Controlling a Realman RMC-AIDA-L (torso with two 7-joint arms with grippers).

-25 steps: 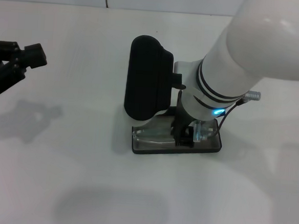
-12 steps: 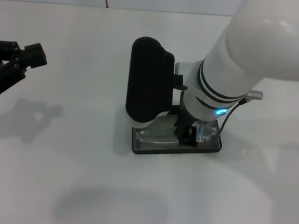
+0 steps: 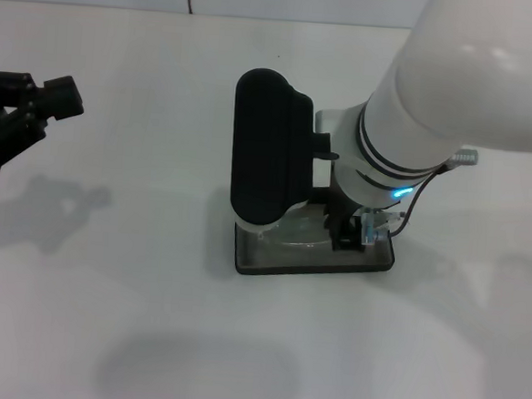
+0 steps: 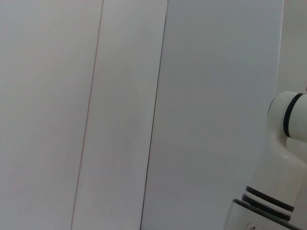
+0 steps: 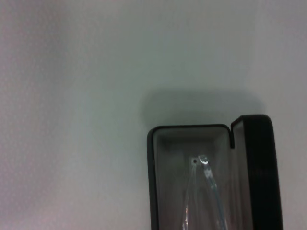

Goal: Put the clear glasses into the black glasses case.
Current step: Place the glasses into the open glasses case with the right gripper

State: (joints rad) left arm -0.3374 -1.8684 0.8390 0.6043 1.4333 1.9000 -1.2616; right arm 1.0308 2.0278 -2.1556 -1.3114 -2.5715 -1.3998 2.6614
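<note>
While the right arm reaches down over the open black glasses case (image 3: 312, 258) on the white table (image 3: 130, 318), its right gripper (image 3: 350, 235) sits low over the tray, mostly hidden by the wrist, so I cannot tell whether it is spread or closed. The clear glasses (image 5: 201, 191) are still held over the grey-lined tray, a see-through temple arm running over the lining in the right wrist view, with the raised lid (image 3: 269, 150) standing upright at the tray's right side. The step in hand looks like the placing itself, close to finished. Next, I judge, the gripper must let go, lift straight up without snagging the thin frame, and keep clear of the lid. The left gripper (image 3: 49, 100) is parked far off at the left edge, prongs slightly apart, holding nothing.
</note>
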